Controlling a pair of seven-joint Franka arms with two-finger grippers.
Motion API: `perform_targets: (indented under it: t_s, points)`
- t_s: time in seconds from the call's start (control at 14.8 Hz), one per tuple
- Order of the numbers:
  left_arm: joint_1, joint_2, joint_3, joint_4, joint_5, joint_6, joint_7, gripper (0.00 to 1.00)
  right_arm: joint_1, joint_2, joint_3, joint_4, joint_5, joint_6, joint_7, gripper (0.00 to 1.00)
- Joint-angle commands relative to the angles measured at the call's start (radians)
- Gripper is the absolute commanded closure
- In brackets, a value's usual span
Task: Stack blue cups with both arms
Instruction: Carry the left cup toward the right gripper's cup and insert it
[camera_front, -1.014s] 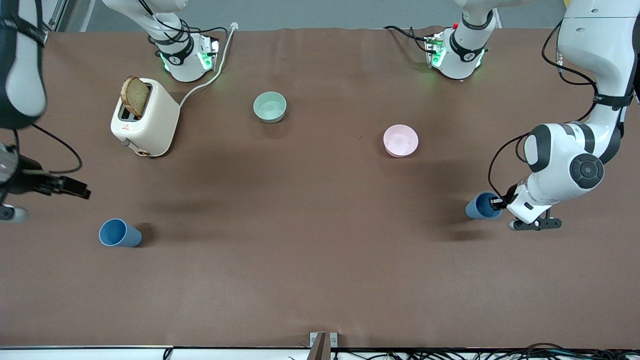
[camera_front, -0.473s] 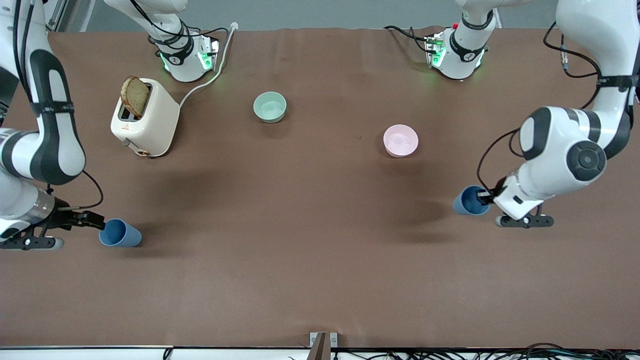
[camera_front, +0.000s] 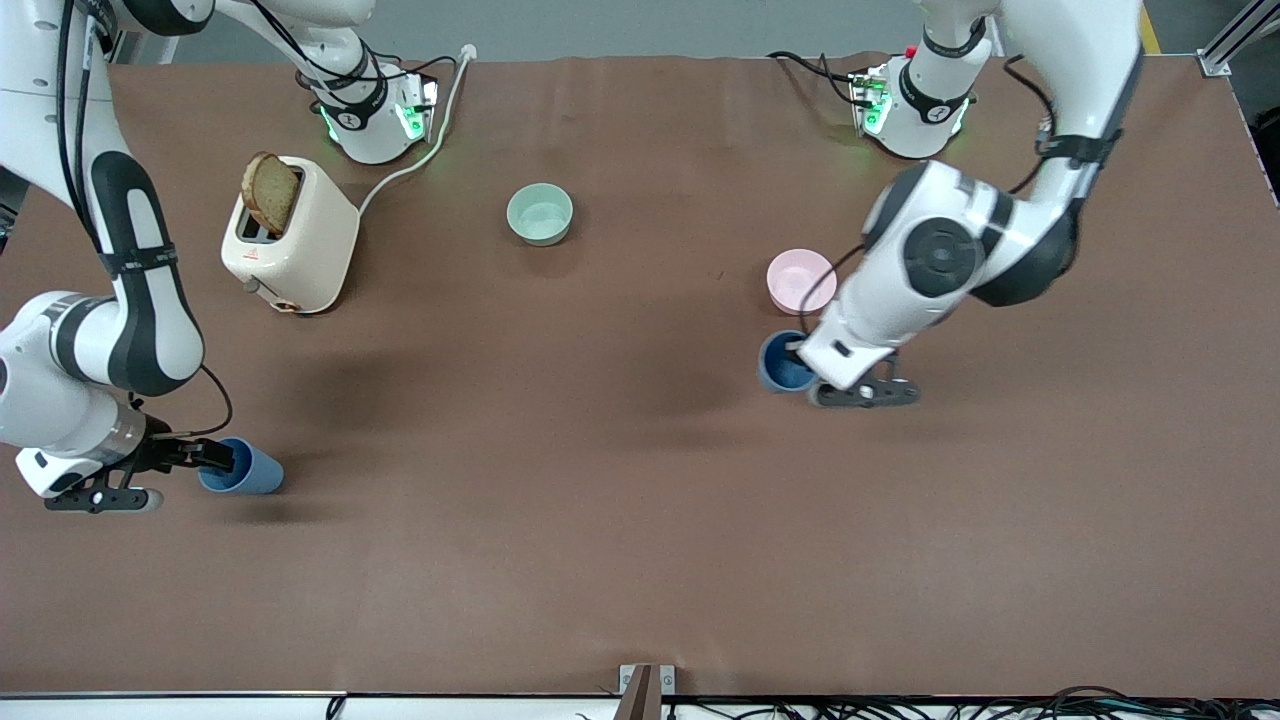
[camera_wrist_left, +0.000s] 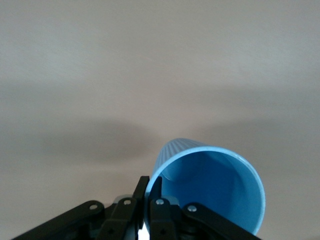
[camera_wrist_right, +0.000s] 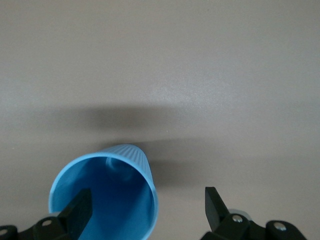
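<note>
Left hand: clamped on the rim of one blue cup, with the two fingers pressed together on the cup wall in the left wrist view (one inside the mouth, one outside).
Held blue cup: carried in the air over the brown worktop, over a spot just nearer the front camera than the pink bowl; its open mouth faces up toward the cameras.
Left arm: reaches from its base at the top of the front view down toward the middle of the worktop, its wrist partly covering the held cup.
Right hand: spread apart at the rim of the second blue cup, with one finger inside the mouth and the other outside, well clear of the cup wall (not closed on it).
Second blue cup: stands upright on the worktop toward the right arm's end, nearer the front camera than the toaster; its ribbed wall shows in the right wrist view.
Right arm: bends down at its own end of the worktop, the wrist low beside the second cup.
Two cups: well apart, one toward each arm's end of the worktop, not stacked.
Pale green bowl: sits on the worktop farther from the front camera than the pink bowl, between the toaster and the pink bowl.
Toaster: cream-coloured, with a slice of brown bread sticking up out of its slot.
</note>
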Motion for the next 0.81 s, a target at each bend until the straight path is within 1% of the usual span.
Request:
perform_targets:
  t_s: [0.0, 0.07, 0.14, 0.27, 0.34, 0.47, 0.61, 0.68, 0.74]
  points:
    - [-0.088, 0.109, 0.003, 0.111, 0.042, -0.001, -0.144, 1.0, -0.011, 0.035, 0.005, 0.002, 0.019, 0.026, -0.012, 0.1]
    - [-0.117, 0.142, 0.003, 0.142, 0.072, -0.001, -0.203, 1.0, -0.01, 0.036, 0.005, 0.002, 0.019, 0.019, -0.011, 0.24]
    - [-0.143, 0.178, 0.002, 0.175, 0.098, -0.001, -0.261, 1.0, -0.007, 0.036, 0.005, 0.002, 0.019, 0.011, -0.009, 0.48]
    - [-0.188, 0.251, 0.003, 0.25, 0.116, -0.001, -0.347, 1.0, -0.01, 0.036, 0.005, -0.002, 0.019, -0.004, -0.018, 0.84]
    - [-0.203, 0.281, 0.003, 0.286, 0.118, -0.001, -0.375, 1.0, -0.007, 0.036, 0.005, 0.001, 0.019, -0.009, -0.017, 0.98]
    - [-0.234, 0.326, 0.005, 0.332, 0.119, 0.005, -0.406, 0.99, -0.005, 0.035, 0.005, 0.01, 0.017, -0.009, -0.022, 0.99]
    - [-0.24, 0.347, 0.005, 0.329, 0.124, 0.066, -0.415, 0.99, -0.002, 0.026, 0.005, 0.032, 0.017, -0.026, -0.022, 0.99]
    - [-0.253, 0.358, 0.005, 0.329, 0.124, 0.078, -0.421, 0.99, 0.007, 0.013, 0.006, 0.041, 0.017, -0.055, -0.016, 0.99]
    - [-0.256, 0.366, 0.006, 0.331, 0.126, 0.083, -0.423, 0.97, 0.024, -0.017, 0.006, 0.051, 0.017, -0.091, -0.011, 0.99]
